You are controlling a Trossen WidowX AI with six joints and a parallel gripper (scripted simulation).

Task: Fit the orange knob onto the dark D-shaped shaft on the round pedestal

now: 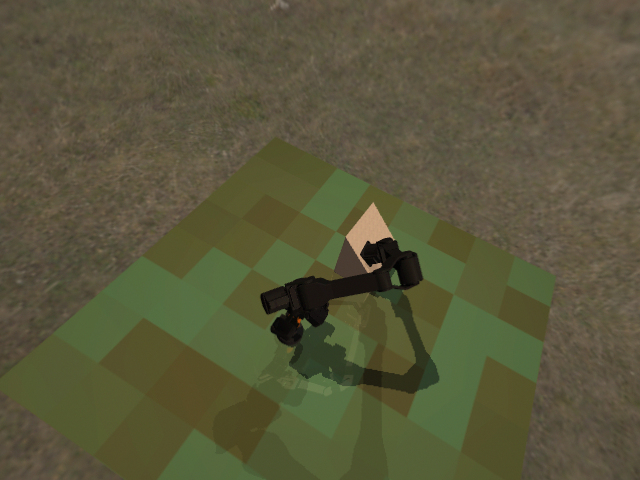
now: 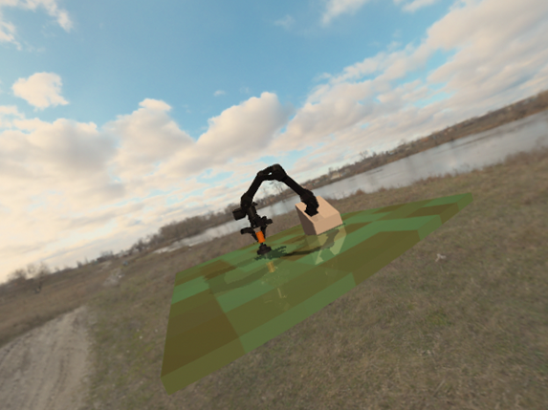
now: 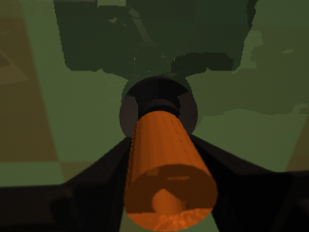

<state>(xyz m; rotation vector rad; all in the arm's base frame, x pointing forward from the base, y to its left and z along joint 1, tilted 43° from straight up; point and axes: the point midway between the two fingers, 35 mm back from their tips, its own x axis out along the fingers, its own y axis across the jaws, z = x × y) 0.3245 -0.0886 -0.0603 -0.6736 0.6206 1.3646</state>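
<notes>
The orange knob (image 2: 259, 236) (image 3: 161, 150) is an upright cylinder; a small bit of it shows in the top view (image 1: 299, 320). My gripper (image 2: 260, 239) (image 3: 159, 141) is shut on it, with one dark finger on each side. The dark round pedestal (image 2: 263, 249) (image 3: 128, 116) is directly below the knob. In the wrist view the knob's lower end overlaps a dark raised part at the pedestal's middle. The shaft and the knob's hole are hidden, so I cannot tell how far the knob is on the shaft or how their flat sides lie.
A pale wooden block (image 1: 369, 224) (image 2: 320, 223) stands by the arm's base. The green and brown checkered table top (image 1: 222, 310) (image 2: 291, 290) is glossy and shows the arm's shadows and reflections.
</notes>
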